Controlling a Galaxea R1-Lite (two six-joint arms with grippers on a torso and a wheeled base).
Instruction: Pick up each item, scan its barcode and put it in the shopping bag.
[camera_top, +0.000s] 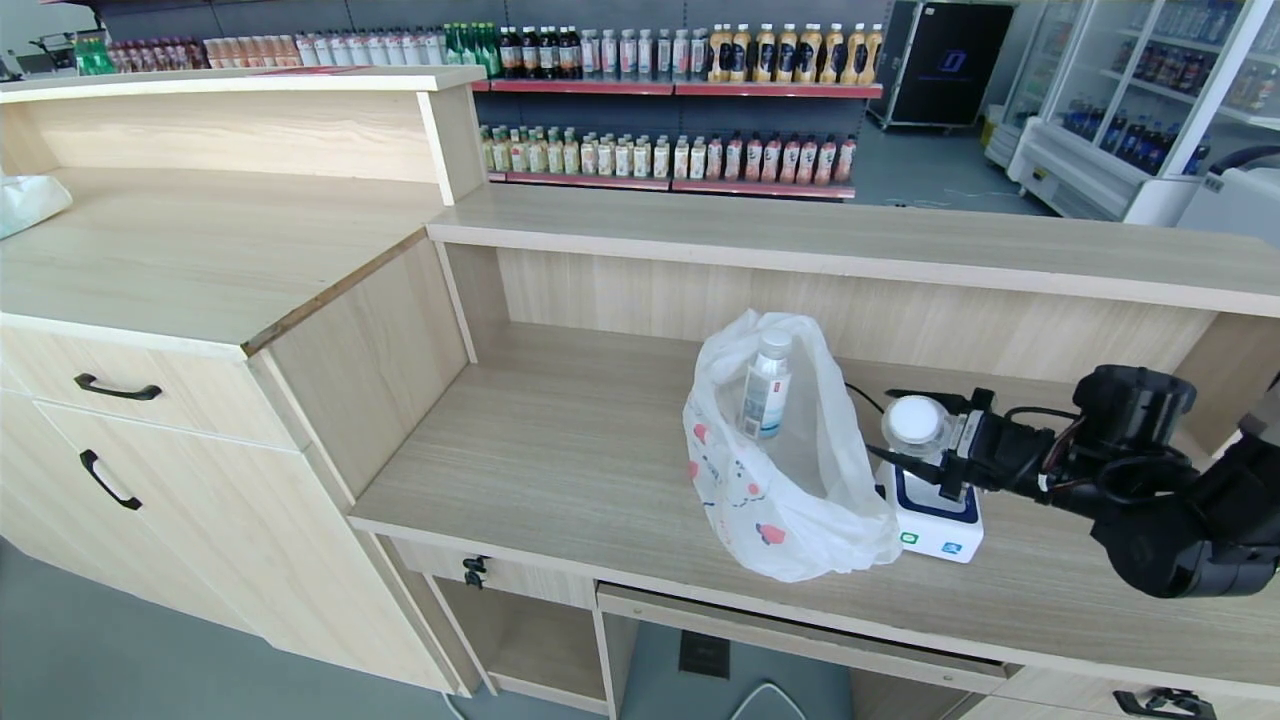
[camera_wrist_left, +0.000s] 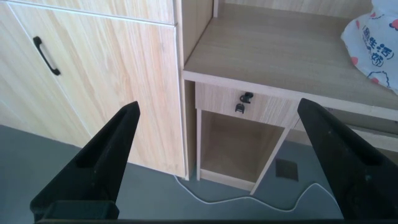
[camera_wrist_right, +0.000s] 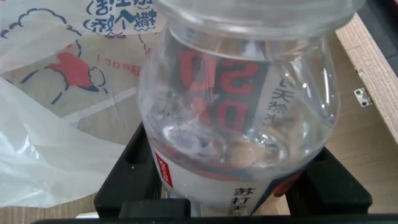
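A white plastic shopping bag (camera_top: 790, 500) with cartoon prints stands open on the counter. A bottle (camera_top: 767, 385) with a white cap stands upright inside it. Just right of the bag, my right gripper (camera_top: 912, 430) is shut on a clear bottle (camera_top: 915, 422) with a white cap, held over the white and blue scanner (camera_top: 945, 525). In the right wrist view the clear bottle (camera_wrist_right: 242, 106) has a red and white label, with the bag (camera_wrist_right: 62, 93) close behind it. My left gripper (camera_wrist_left: 217, 168) hangs open above the counter's edge, with nothing between its fingers.
The wooden counter (camera_top: 560, 450) has bare room left of the bag. A raised ledge (camera_top: 850, 245) runs behind it and a taller counter (camera_top: 200, 260) stands to the left. A drawer lock (camera_wrist_left: 244, 101) sits under the counter's front edge. Drink shelves line the back.
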